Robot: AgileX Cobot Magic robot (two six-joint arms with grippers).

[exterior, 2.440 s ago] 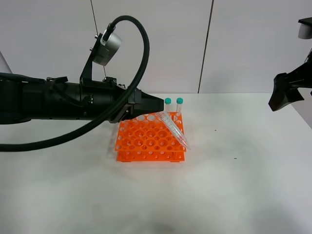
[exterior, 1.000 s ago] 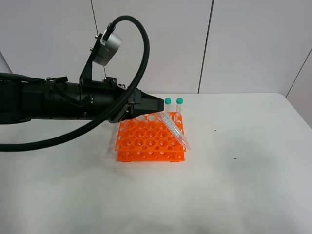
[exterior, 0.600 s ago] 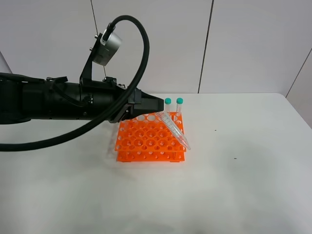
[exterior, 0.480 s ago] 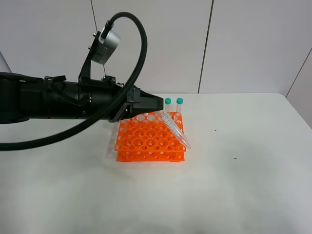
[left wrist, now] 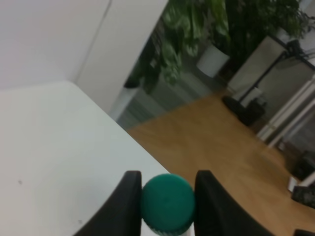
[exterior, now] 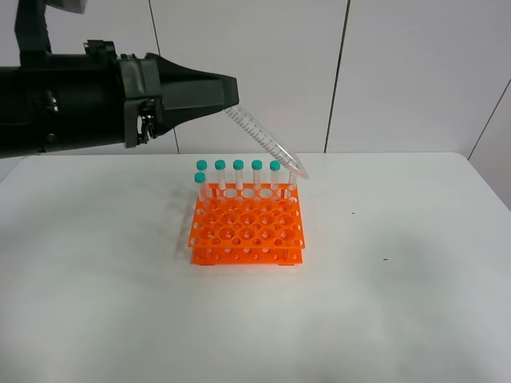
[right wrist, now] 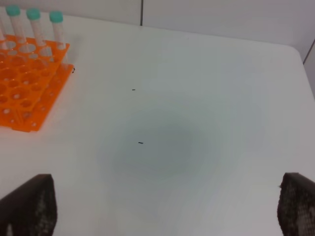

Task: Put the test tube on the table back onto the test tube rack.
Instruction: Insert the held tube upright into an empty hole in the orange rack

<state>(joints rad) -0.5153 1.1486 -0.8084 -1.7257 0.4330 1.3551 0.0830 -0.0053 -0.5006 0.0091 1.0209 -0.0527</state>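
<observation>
My left gripper (exterior: 228, 96) is shut on the teal cap of the test tube (exterior: 267, 142) and holds it tilted in the air. The pointed tip hangs over the back right corner of the orange test tube rack (exterior: 247, 229). In the left wrist view the cap (left wrist: 167, 202) sits between my two black fingers (left wrist: 127, 201). Several identical tubes (exterior: 238, 174) stand upright in the rack's back rows. The rack (right wrist: 24, 91) also shows in the right wrist view. My right gripper (right wrist: 165, 209) is wide open and empty over the white table (right wrist: 197, 123), out of the exterior view.
The white table (exterior: 399, 279) stretches in front and to the right of the rack. A few small dark specks (right wrist: 141, 143) lie on it. Grey wall panels stand behind. The table's edge and a wooden floor (left wrist: 211, 142) show in the left wrist view.
My left arm has lifted up and back with the tube, whose tip has risen from the rack's front right to above its back right corner. The back row of tubes is now uncovered.
</observation>
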